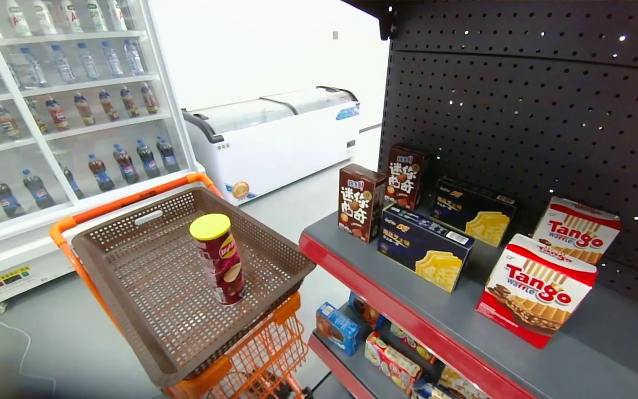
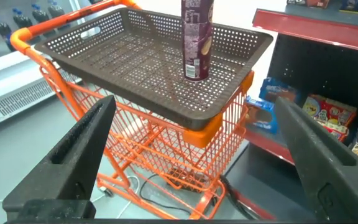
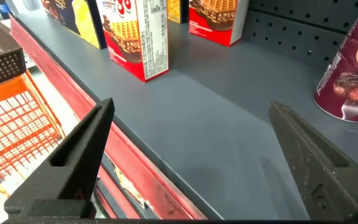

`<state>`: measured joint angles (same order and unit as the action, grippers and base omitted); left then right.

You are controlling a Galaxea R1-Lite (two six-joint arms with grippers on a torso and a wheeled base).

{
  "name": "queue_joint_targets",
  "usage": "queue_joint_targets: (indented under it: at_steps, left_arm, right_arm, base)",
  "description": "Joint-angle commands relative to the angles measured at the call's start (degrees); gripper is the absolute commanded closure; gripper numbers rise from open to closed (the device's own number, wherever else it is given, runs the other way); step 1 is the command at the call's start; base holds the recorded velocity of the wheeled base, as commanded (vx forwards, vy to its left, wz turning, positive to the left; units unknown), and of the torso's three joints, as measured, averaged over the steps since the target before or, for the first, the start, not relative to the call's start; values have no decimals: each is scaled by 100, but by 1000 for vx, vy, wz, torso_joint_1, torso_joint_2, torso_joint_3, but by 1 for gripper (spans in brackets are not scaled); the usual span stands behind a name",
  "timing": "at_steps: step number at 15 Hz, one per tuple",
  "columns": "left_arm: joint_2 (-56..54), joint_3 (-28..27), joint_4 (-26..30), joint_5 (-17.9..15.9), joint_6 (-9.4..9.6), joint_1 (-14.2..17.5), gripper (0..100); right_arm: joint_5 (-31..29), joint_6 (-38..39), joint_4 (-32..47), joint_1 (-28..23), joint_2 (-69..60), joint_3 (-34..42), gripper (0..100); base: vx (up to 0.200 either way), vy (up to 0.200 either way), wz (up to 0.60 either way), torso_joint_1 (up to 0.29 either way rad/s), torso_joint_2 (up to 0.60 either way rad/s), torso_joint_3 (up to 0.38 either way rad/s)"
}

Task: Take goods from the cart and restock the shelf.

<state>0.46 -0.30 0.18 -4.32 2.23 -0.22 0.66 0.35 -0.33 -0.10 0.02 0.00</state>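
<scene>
A chips can (image 1: 219, 260) stands upright near the middle of the brown basket (image 1: 103, 266) on top of the orange cart (image 1: 125, 200). The left tool (image 2: 194, 106) is released, fingers spread wide, outside the basket and well apart from the can. Beside the basket, the right tool (image 3: 191, 106), also released, hangs over the grey shelf (image 3: 216, 124), with a second can (image 3: 353, 74) and a wafer box (image 3: 138, 37) near it

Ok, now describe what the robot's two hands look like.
The left hand and the right hand look alike. Each has two matte black fingers, broad at the base and tapering to blunt, angled tips, with a small stepped notch along one edge.
</scene>
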Motion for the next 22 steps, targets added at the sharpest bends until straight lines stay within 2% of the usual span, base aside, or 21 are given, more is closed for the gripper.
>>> queue_joint_targets:
  at_steps: [1, 2, 3, 4, 5, 6, 7, 8, 9, 10, 11, 12, 15, 16, 20, 22]
  left_arm:
    - [261, -471, 228, 62, 14, 101, 0]
    - [428, -585, 316, 62, 14, 110, 0]
    - [2037, -1420, 623, 45, -162, 435, 0]
    - [2705, -1622, 439, -219, -329, 655, 0]
    - [3540, -1771, 105, -755, -337, 962, 0]
    - [4120, -1850, -220, -1098, -232, 1358, 0]
    - [4506, -1868, -475, -1274, -82, 1525, 0]
    - [5368, -1886, -1117, -1379, 304, 1648, 0]
    - [5798, -1886, -1539, -1388, 436, 1674, 0]
    - [6097, -1886, -1846, -1405, 559, 1648, 0]
    - [6563, -1894, -2189, -1432, 779, 1586, 0]
    - [6950, -1894, -2611, -1449, 919, 1472, 0]
    - [8154, -1912, -4132, -1528, 911, 989, 0]
    - [8382, -1965, -4351, -1564, 911, 822, 0]
    - [8998, -2105, -4413, -1572, 990, 672, 0]
    - [9437, -2237, -4624, -1564, 972, 532, 0]
  right_arm:
    - [4, 0, -2, 1, -2, 0, 0]
    - [4, 0, -2, 1, -2, 0, 0]
    - [4, 0, -2, 1, -2, 0, 0]
    - [4, 0, -2, 1, -2, 0, 0]
    - [4, 0, -2, 1, -2, 0, 0]
    - [4, 0, -2, 1, -2, 0, 0]
    - [4, 0, -2, 10, -2, 0, 0]
    - [4, 0, -2, 1, -2, 0, 0]
    - [4, 0, -2, 1, -2, 0, 0]
    - [4, 0, -2, 1, -2, 0, 0]
    - [4, 0, -2, 1, -2, 0, 0]
    - [4, 0, -2, 1, -2, 0, 0]
    - [4, 0, -2, 1, -2, 0, 0]
    - [4, 0, -2, 1, -2, 0, 0]
    - [4, 0, -2, 1, -2, 0, 0]
    - [4, 0, -2, 1, -2, 0, 0]
  base:
    - [0, 0, 0, 0, 0, 0]
    - [0, 0, 0, 0, 0, 0]
    - [0, 0, 0, 0, 0, 0]
    - [0, 0, 0, 0, 0, 0]
    - [0, 0, 0, 0, 0, 0]
    - [0, 0, 0, 0, 0, 0]
    - [0, 0, 0, 0, 0, 0]
    - [0, 0, 0, 0, 0, 0]
    - [0, 0, 0, 0, 0, 0]
    - [0, 0, 0, 0, 0, 0]
    - [0, 0, 0, 0, 0, 0]
    - [0, 0, 0, 0, 0, 0]
    - [0, 0, 0, 0, 0, 0]
    - [0, 0, 0, 0, 0, 0]
    - [0, 0, 0, 0, 0, 0]
    - [0, 0, 0, 0, 0, 0]
